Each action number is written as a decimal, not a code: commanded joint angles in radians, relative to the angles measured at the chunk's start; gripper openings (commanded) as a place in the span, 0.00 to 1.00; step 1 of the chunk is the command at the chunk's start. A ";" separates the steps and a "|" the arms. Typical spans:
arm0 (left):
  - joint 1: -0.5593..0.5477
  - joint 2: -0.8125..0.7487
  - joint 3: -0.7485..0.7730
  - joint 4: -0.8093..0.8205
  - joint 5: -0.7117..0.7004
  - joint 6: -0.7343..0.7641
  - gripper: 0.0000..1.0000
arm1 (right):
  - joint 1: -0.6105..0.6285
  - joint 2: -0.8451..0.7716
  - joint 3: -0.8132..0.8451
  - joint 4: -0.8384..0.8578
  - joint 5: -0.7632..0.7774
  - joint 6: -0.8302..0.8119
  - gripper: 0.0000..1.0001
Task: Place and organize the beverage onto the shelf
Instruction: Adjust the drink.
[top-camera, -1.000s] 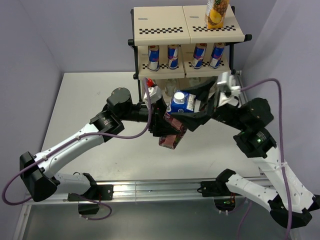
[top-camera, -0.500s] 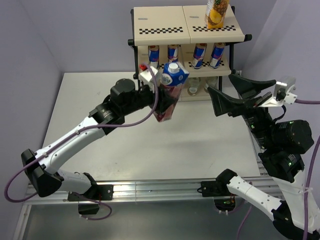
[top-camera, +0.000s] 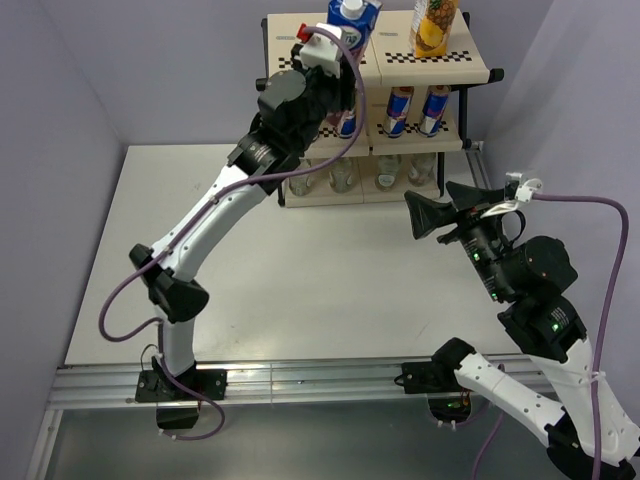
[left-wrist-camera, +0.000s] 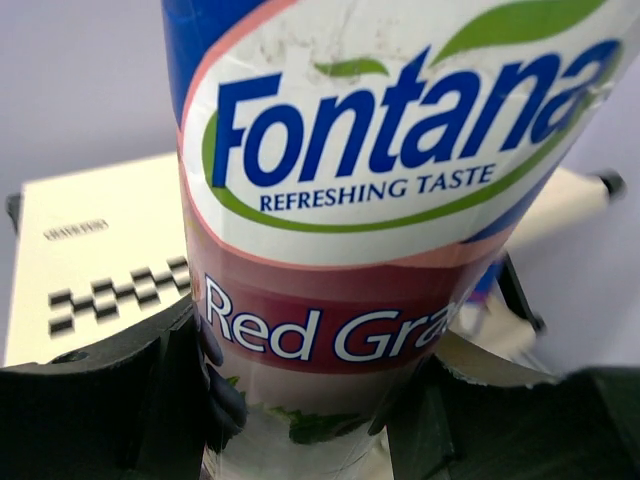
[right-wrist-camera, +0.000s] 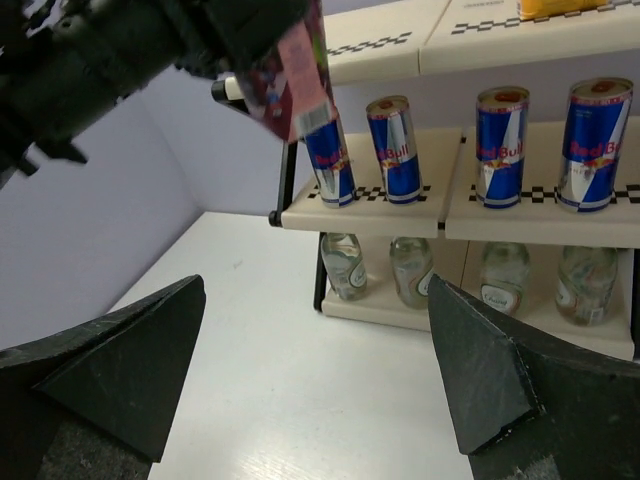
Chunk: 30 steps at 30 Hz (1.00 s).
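My left gripper (top-camera: 335, 80) is shut on the purple carton (top-camera: 352, 18), a red grape juice carton with a blue top and white cap. It holds the carton tilted, high at the front edge of the shelf's top board (top-camera: 300, 60). In the left wrist view the carton (left-wrist-camera: 380, 180) fills the frame between the fingers (left-wrist-camera: 170, 400). The yellow carton (top-camera: 433, 25) stands on the top board's right half. Blue-and-silver cans (top-camera: 400, 110) line the middle tier and clear bottles (top-camera: 388, 172) the bottom tier. My right gripper (top-camera: 447, 203) is open and empty, right of the shelf's front.
The white table (top-camera: 300, 280) runs to purple walls on the left and at the back. The right wrist view shows the cans (right-wrist-camera: 500, 145), the bottles (right-wrist-camera: 412, 270), the purple carton (right-wrist-camera: 295, 75) and the left arm (right-wrist-camera: 120, 50) above the table's left part.
My left arm has lifted the purple carton from well above the table up to the shelf's top tier. My right gripper let go of it, opened and drew back to the right.
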 joint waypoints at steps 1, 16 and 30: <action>0.034 -0.007 0.255 0.383 -0.058 0.031 0.00 | 0.000 -0.037 -0.027 -0.013 0.027 0.032 0.99; 0.095 -0.073 0.240 0.545 -0.007 -0.023 0.01 | 0.000 -0.074 -0.073 -0.044 -0.016 0.066 0.99; 0.285 0.097 0.305 0.564 0.011 -0.138 0.01 | 0.000 -0.087 -0.100 -0.042 -0.018 0.063 0.98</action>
